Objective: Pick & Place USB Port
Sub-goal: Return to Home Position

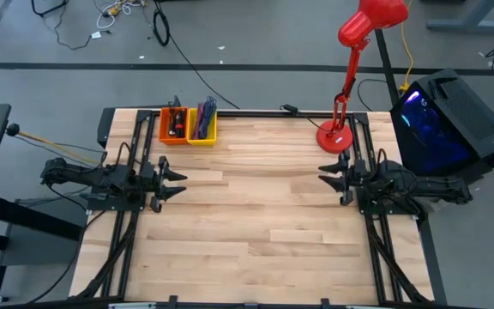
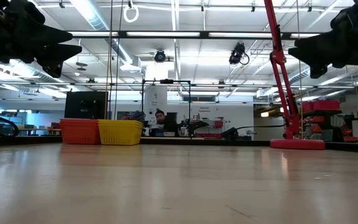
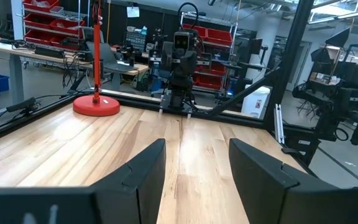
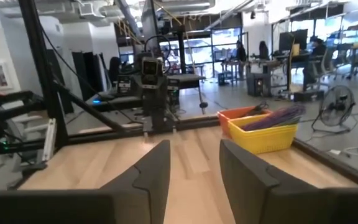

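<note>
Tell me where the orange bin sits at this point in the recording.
In the high view the orange bin sits at the back edge of the table, on the left arm's side, with the yellow bin directly beside it on its right.

Orange bin [image 2: 79, 132] contents hidden behind its wall, low view.

The wooden table [image 1: 256, 223] lay bare across its middle and near side, a wide lane open between the left gripper [image 1: 181, 184] and the right gripper [image 1: 322, 172], each hanging at its own side edge with fingers apart. Obstacles kept to the far edge: an orange bin [image 1: 173, 126] touching a yellow bin [image 1: 202, 129] (purple cables [image 4: 272, 117] poking above its rim) at far left, and a red lamp [image 1: 335, 137] at far right, its arm slanting upward.
</note>
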You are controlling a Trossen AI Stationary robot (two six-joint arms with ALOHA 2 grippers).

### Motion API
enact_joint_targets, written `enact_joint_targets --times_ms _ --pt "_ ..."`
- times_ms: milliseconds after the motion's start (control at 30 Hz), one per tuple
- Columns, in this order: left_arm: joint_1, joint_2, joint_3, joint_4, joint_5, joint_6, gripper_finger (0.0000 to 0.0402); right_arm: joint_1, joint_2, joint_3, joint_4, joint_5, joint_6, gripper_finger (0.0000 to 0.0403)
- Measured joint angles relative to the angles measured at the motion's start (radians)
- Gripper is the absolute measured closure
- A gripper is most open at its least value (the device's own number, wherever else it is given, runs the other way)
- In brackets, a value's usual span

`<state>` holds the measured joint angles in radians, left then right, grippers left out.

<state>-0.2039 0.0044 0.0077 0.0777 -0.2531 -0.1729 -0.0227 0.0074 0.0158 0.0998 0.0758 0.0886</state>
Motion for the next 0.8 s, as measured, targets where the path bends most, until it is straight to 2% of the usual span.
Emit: enact_joint_targets --times_ms 167,800 --pt "0.000 0.000 0.000 0.000 0.000 0.000 0.0220 0.000 0.000 0.000 -0.003 0.022 -0.053 0.0262" --pt "0.000 0.000 0.000 0.000 0.000 0.000 0.0220 0.000 0.000 0.000 -0.003 0.021 -0.019 0.0262"
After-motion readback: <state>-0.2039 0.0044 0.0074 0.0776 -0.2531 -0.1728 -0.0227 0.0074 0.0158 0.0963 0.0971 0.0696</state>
